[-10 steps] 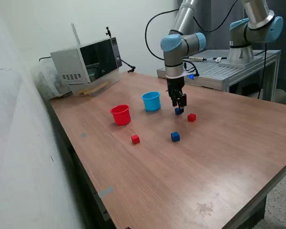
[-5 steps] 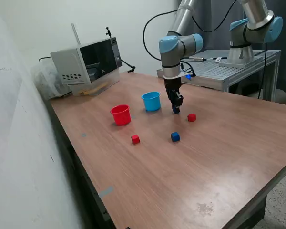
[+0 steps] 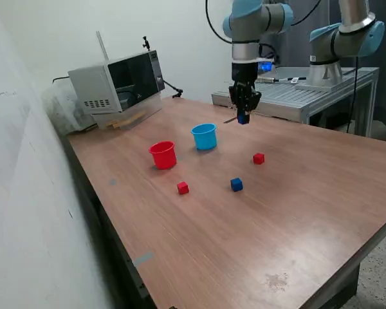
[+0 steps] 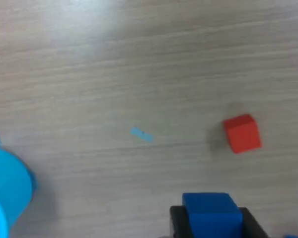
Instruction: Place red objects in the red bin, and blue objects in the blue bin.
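Note:
My gripper (image 3: 243,118) is shut on a dark blue cube (image 4: 211,213) and holds it well above the table, up and to the exterior view's right of the light blue cup (image 3: 204,136). The red cup (image 3: 163,154) stands on the exterior view's left of the blue cup. One red cube (image 3: 258,158) lies on the table below the gripper; it also shows in the wrist view (image 4: 242,133). A second red cube (image 3: 183,187) and a second blue cube (image 3: 236,185) lie nearer the front. The blue cup's rim shows in the wrist view (image 4: 7,186).
A microwave (image 3: 116,82) stands at the table's back on the exterior view's left. A second robot arm (image 3: 341,38) on a metal stand is behind the table on the exterior view's right. A small blue mark (image 4: 140,134) is on the wood.
The gripper has risen from the table surface with the blue cube held between its fingers. The other cubes and both cups have not moved.

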Action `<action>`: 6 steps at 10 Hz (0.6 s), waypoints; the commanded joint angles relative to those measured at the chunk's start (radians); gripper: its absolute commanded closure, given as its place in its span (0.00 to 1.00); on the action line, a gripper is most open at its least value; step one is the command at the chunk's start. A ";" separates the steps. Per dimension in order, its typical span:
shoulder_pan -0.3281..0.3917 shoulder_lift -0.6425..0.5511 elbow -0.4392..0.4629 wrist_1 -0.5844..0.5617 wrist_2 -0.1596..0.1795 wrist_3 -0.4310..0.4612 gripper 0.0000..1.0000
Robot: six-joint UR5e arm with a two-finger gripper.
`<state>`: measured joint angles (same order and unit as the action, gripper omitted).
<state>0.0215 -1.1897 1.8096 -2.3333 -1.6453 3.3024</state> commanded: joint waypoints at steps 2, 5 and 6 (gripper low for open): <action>-0.018 -0.030 -0.009 0.029 -0.001 -0.003 1.00; -0.199 0.044 -0.076 0.031 -0.001 -0.030 1.00; -0.257 0.077 -0.094 0.031 -0.001 -0.052 1.00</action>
<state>-0.1528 -1.1578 1.7457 -2.3035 -1.6460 3.2724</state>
